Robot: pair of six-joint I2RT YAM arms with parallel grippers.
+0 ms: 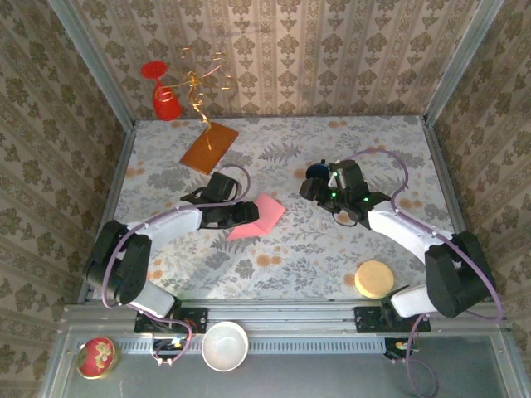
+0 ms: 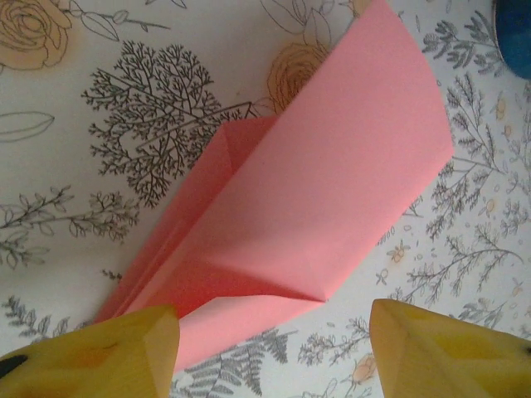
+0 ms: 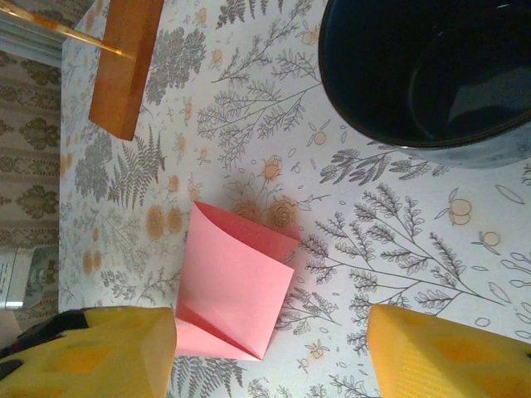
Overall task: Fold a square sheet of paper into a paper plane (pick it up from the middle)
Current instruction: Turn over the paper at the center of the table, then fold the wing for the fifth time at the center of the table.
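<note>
The folded sheet of paper [image 1: 259,217] is lying flat near the table's centre. At its 9 o'clock, the left gripper [image 1: 243,214] is standing partly open, the paper's near end lying between its fingers. The right gripper [image 1: 309,187], at the paper's 2 o'clock beside a dark bowl [image 3: 415,75], is also partly open, holding nothing.

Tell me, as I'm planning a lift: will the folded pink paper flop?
Probably floppy and light: the paper looks thin, its layers fanning apart. The creases may stiffen it. Lying flat on the table, it likely slides if pushed.
</note>
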